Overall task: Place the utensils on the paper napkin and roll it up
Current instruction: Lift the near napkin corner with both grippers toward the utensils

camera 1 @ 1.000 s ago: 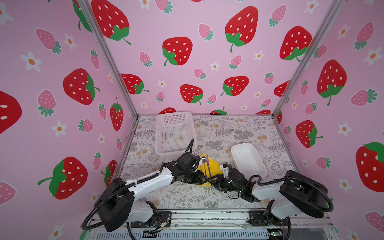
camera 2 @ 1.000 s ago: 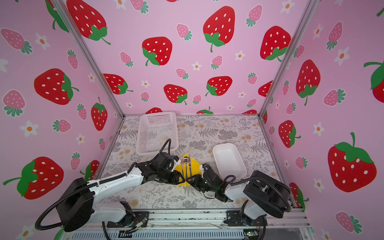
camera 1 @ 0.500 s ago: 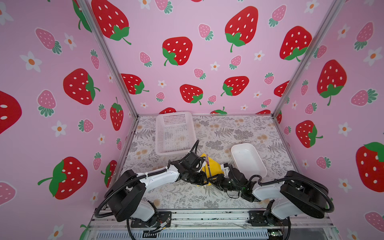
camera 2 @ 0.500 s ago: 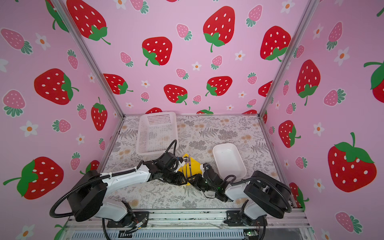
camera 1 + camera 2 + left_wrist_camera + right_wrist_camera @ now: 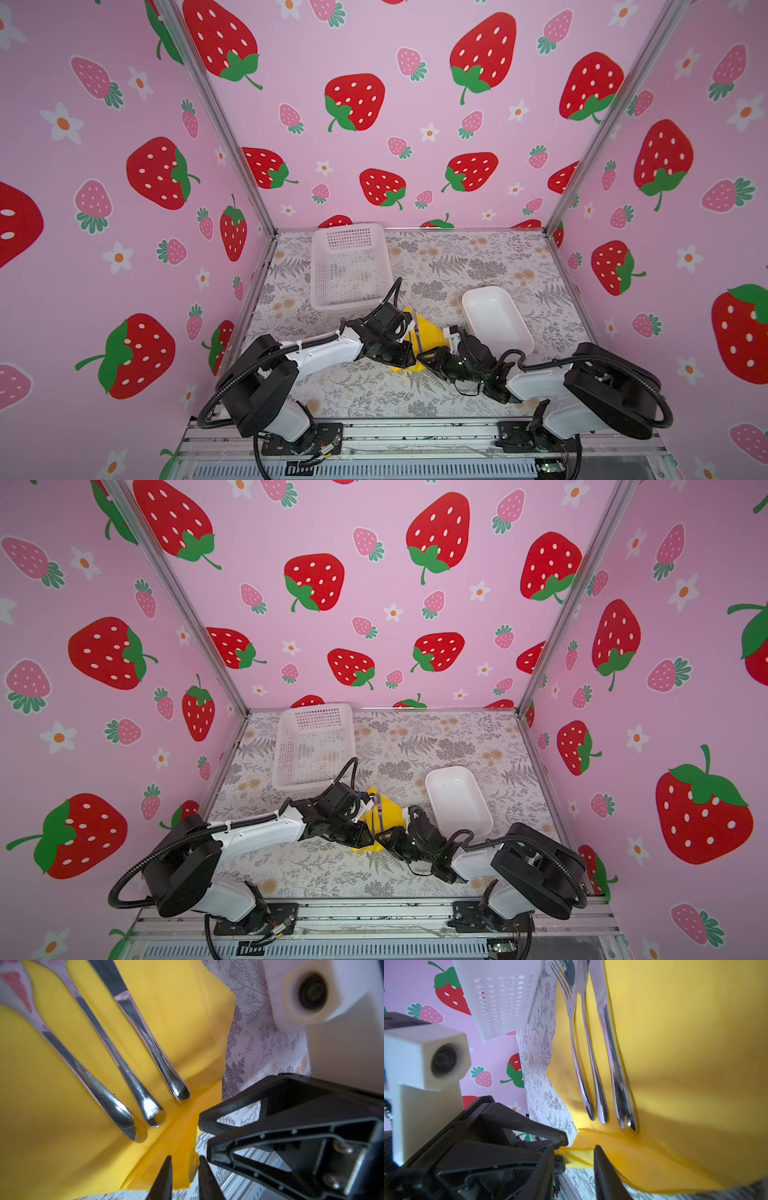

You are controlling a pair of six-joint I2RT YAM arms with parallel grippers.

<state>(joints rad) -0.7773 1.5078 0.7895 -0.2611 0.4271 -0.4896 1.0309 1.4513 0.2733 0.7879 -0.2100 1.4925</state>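
As seen in both top views, lower centre: paper napkin on the table, utensils side by side on it. Around napkin's corner: left gripper narrowed, pinch impossible to tell; right gripper spread, straddling it.

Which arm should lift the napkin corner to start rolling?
Left, likely: the paper napkin corner flap sits well between the left gripper fingertips; the right gripper reaches that edge only with its tips.

basket behind left, tray right, gap between
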